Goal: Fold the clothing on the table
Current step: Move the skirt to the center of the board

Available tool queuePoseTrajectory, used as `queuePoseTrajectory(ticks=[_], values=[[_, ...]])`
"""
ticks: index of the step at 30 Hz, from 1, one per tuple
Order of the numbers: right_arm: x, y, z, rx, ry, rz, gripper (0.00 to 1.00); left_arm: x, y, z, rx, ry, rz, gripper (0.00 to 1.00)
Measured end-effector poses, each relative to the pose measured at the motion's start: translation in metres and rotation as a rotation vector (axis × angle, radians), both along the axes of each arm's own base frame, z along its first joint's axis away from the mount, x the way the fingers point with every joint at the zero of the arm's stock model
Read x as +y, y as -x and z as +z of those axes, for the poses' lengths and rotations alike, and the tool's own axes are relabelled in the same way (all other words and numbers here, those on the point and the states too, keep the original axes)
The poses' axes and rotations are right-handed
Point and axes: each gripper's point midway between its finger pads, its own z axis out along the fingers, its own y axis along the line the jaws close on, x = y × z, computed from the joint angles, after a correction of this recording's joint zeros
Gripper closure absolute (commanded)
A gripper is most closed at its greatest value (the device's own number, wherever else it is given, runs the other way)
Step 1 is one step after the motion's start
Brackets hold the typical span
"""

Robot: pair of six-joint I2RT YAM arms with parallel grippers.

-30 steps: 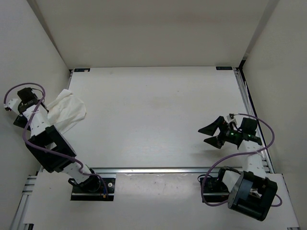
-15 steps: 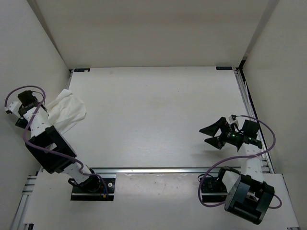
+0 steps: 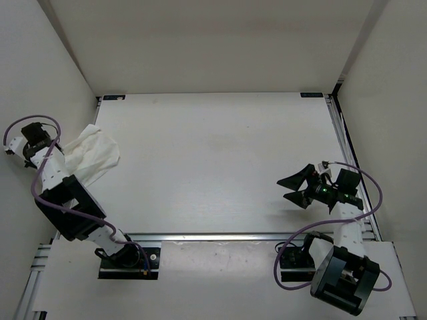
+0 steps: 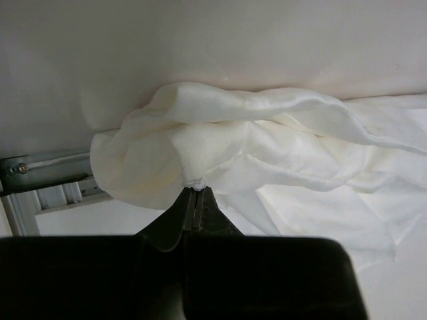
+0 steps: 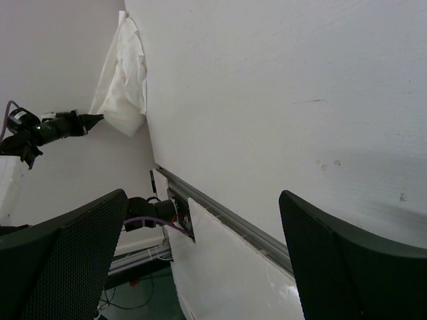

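My left jaws are pressed together, pinching a fold of the clothing [image 4: 267, 143], which lies bunched at the nine o'clock edge of the desk [image 3: 213, 153]. My right jaws are spread wide, holding nothing, over the desk toward four o'clock.

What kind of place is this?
Probably a lab test cell: a white table boxed in by plain white walls, an aluminium rail along its near edge, crumpled clothing at its left edge.
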Motion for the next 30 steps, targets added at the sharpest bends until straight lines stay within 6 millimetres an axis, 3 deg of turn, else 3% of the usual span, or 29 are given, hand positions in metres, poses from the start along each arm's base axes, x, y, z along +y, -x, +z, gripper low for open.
queuePoseTrajectory(ticks=[3, 6, 9, 11, 13, 16, 19, 22, 23, 26, 28, 29, 30], values=[[0.000, 0.000, 0.001, -0.003, 0.000, -0.002, 0.01, -0.012, -0.015, 0.004, -0.029, 0.006, -0.026, 1.00], [-0.001, -0.001, 0.001, -0.007, 0.001, -0.007, 0.01, -0.053, -0.053, 0.012, -0.066, 0.022, -0.137, 1.00], [-0.002, -0.001, 0.001, -0.012, 0.007, -0.009, 0.01, -0.121, -0.102, 0.031, -0.123, 0.032, -0.317, 1.00], [-0.003, -0.001, 0.001, -0.013, 0.018, -0.007, 0.01, -0.179, -0.130, 0.047, -0.199, 0.057, -0.443, 1.00], [-0.004, -0.003, 0.002, -0.008, 0.031, -0.002, 0.01, -0.228, -0.136, 0.052, -0.257, 0.116, -0.528, 1.00], [-0.008, -0.011, 0.008, -0.024, 0.072, 0.004, 0.01, -0.283, -0.121, 0.047, -0.292, 0.201, -0.602, 1.00], [-0.012, -0.017, 0.015, -0.051, 0.120, -0.001, 0.00, -0.347, -0.096, 0.026, -0.280, 0.286, -0.693, 1.00], [-0.016, -0.018, 0.013, -0.048, 0.169, -0.009, 0.00, -0.441, -0.066, -0.001, -0.250, 0.400, -0.890, 1.00], [-0.017, -0.018, 0.011, -0.046, 0.185, -0.008, 0.01, -0.483, -0.053, -0.010, -0.234, 0.454, -0.990, 1.00], [-0.013, -0.014, 0.004, -0.034, 0.228, 0.017, 0.00, -0.593, -0.009, -0.043, -0.145, 0.667, -1.247, 0.68], [-0.011, -0.011, -0.001, -0.022, 0.253, 0.034, 0.00, -0.631, 0.023, -0.075, -0.035, 0.781, -1.333, 0.57], [-0.011, -0.009, -0.003, -0.017, 0.268, 0.041, 0.01, -0.635, 0.035, -0.089, 0.018, 0.799, -1.345, 0.42], [-0.011, -0.007, -0.005, -0.014, 0.284, 0.044, 0.00, -0.632, 0.046, -0.100, 0.060, 0.807, -1.347, 0.02]])
